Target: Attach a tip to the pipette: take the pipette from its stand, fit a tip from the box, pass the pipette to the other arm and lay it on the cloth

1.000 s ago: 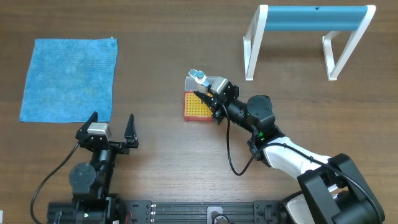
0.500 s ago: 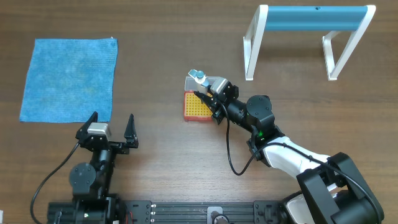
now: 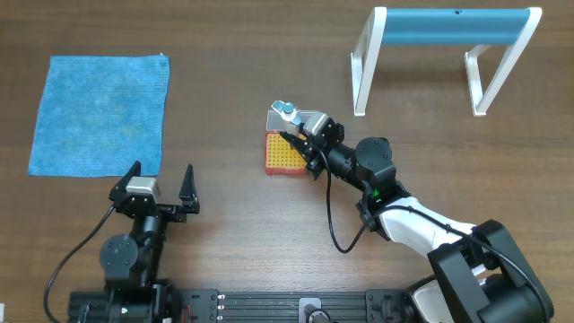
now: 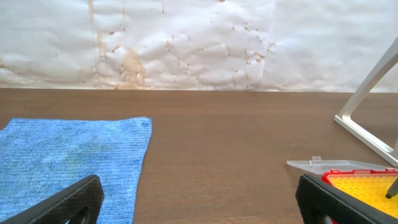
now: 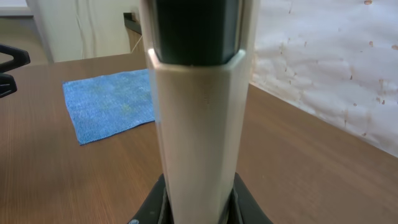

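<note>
One pipette (image 3: 289,114) in right fingers (image 3: 294,142) above one tip box (image 3: 282,155); left fingers (image 3: 188,186) wide; one cloth (image 3: 99,117).

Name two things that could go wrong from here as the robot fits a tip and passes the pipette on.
1. The right end effector holds the pipette above the small tip box, which seems to lie loose on the table; an off-centre push might miss a tip or shove the box.
2. The left end effector sits open beside the cloth, well apart from the pipette; a mistimed release at handover could drop it.
</note>
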Controlling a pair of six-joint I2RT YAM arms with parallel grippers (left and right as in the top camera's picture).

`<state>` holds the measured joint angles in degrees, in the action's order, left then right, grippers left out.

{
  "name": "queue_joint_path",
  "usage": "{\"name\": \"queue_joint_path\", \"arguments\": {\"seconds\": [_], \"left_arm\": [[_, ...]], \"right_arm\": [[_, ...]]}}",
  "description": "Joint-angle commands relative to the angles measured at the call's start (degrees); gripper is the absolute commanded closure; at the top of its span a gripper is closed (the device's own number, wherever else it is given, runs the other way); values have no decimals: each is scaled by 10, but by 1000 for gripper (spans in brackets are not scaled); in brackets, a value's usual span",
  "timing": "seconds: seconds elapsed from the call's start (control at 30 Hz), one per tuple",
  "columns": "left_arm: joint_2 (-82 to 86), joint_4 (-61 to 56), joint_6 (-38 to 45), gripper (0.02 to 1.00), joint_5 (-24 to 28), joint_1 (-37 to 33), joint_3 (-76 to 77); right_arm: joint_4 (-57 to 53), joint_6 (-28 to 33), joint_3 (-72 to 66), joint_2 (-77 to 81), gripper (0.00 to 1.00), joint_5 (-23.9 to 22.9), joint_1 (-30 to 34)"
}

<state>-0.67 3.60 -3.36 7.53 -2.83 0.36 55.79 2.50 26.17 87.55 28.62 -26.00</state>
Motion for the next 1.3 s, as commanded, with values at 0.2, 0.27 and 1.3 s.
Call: {"name": "queue_joint_path", "arguments": {"seconds": [0.2, 0.27, 1.3], "left_arm": [[2, 5, -5, 23, -4, 2, 0], [2, 5, -5, 23, -4, 2, 0], [2, 5, -5, 23, -4, 2, 0]], "right_arm": [[7, 9, 8, 7, 923, 5, -8], [7, 9, 11, 11, 921, 5, -8], [26, 28, 11, 37, 921, 5, -7]]}}
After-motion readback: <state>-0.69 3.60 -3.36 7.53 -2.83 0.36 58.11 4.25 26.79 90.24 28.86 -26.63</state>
